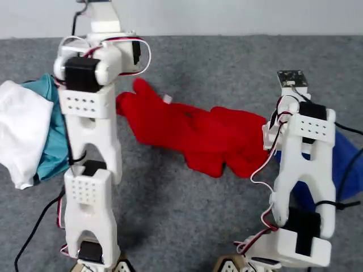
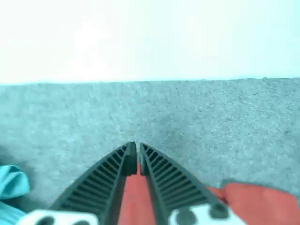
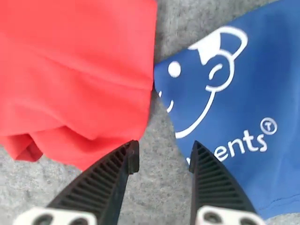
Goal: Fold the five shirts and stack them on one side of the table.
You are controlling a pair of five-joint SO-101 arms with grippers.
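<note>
A red shirt (image 1: 198, 133) lies crumpled across the middle of the grey table. My left gripper (image 2: 136, 158) is shut and empty, raised high over the table near the red shirt's far left end, fingertips together. My right gripper (image 3: 164, 157) is open and hangs over bare table, just off the red shirt's (image 3: 70, 70) near right edge and beside a blue shirt (image 3: 234, 93) with white print. The blue shirt (image 1: 346, 164) lies at the right edge, partly under the right arm. A white shirt (image 1: 20, 130) rests on a teal shirt (image 1: 54, 147) at the left edge.
The grey table (image 1: 187, 221) has open room in front of the red shirt between the two arm bases, and more along the back near the white wall (image 2: 150, 37). A teal shirt corner (image 2: 9, 185) sits to the left of the left gripper.
</note>
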